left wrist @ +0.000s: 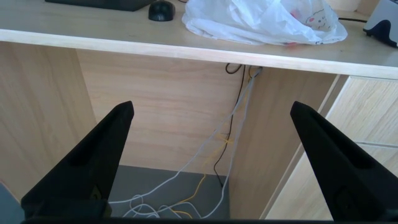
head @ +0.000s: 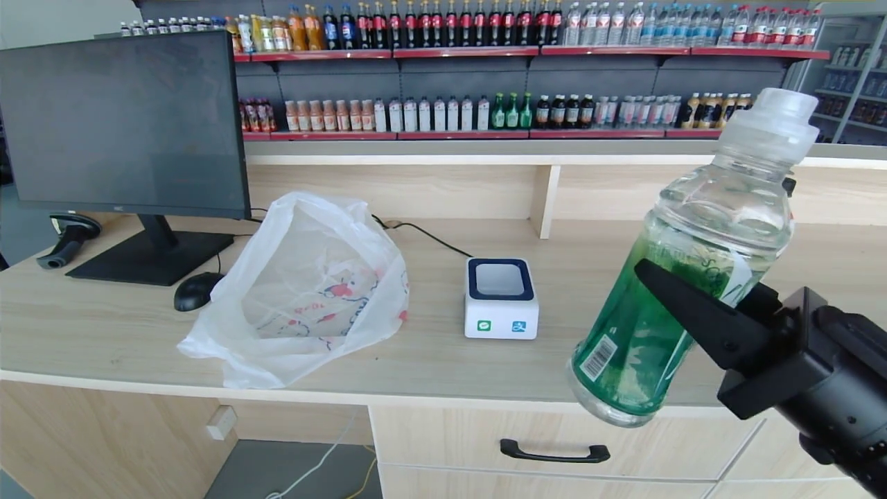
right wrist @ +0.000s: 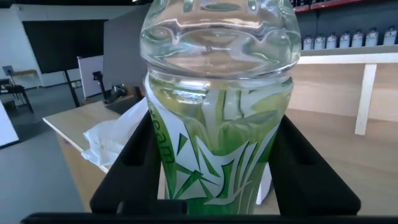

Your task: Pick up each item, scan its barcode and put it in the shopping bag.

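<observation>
Obs.: right gripper (head: 693, 291) is pinching a clear plastic bottle with a green label and a pale ribbed cap (head: 700, 229), one black finger on each side of the labelled waist. The bottle is hanging in the air, tilted, cap up and away, base low. It is sitting to the right of the white square scanner box with a dark-blue-rimmed window (head: 501, 298) and nearer the robot than the pale wood counter (head: 104, 326).

Left gripper (left wrist: 211, 168) is standing spread and empty, below counter level, facing the open bay with loose cables.

The translucent white plastic shopping bag (head: 305, 291) is lying slumped on the counter, left of the scanner and near it.

Step in hand (judgement): presenting the code. The barcode (head: 597, 357) is sitting near the bottle's base, facing toward the head camera, while the scanner window is facing up. The wrist is needing a roll so the code turns downward. The base is then needing to be carried over the window, close but apart, with the fingers kept off the code. The label looks smooth, so the grip wants to be firm during the roll.

Hidden or unclear:
- Far finger is lying behind the bottle in the head view.
- Cap and base are being cut off in the right wrist view.
- Bag mouth: cannot tell how wide it is gaping, nor whether the red shapes are print or contents.
</observation>
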Tool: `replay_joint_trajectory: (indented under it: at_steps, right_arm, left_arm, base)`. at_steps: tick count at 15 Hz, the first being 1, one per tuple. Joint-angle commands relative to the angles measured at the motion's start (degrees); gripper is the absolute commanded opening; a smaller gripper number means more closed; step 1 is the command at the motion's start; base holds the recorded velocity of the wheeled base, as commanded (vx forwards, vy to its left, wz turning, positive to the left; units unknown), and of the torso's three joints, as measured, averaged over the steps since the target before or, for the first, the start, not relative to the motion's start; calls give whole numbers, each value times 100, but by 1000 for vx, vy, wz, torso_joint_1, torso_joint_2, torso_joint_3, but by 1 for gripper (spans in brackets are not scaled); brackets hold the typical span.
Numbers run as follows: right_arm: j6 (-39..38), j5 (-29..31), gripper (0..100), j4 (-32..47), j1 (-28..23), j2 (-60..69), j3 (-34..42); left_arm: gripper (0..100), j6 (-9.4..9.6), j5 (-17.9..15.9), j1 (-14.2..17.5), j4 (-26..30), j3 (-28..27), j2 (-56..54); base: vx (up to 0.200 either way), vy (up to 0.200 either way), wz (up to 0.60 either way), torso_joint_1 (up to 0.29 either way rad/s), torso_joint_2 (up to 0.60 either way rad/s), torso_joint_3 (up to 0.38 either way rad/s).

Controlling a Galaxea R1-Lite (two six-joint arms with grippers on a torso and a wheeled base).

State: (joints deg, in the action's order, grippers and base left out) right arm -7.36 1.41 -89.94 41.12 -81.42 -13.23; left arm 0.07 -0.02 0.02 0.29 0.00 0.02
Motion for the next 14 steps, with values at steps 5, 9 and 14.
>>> replay_joint_trajectory:
  at_steps: [5,9,14]
  right_arm:
    - [-863,-1020,0,-6,1,-23,-207]
    - [-1751,-1846,0,-6,10,-49,-233]
    - [-2762,-2189,0,-6,124,118,-251]
  left_arm:
    - [100,1,2,6,6,0,-2]
    - [100,1,2,6,-3,0,-2]
    - [100,1,2,6,6,0,6]
  base:
    - [0,0,0,0,0,0]
    - [0,0,0,0,0,0]
    - [0,0,0,0,0,0]
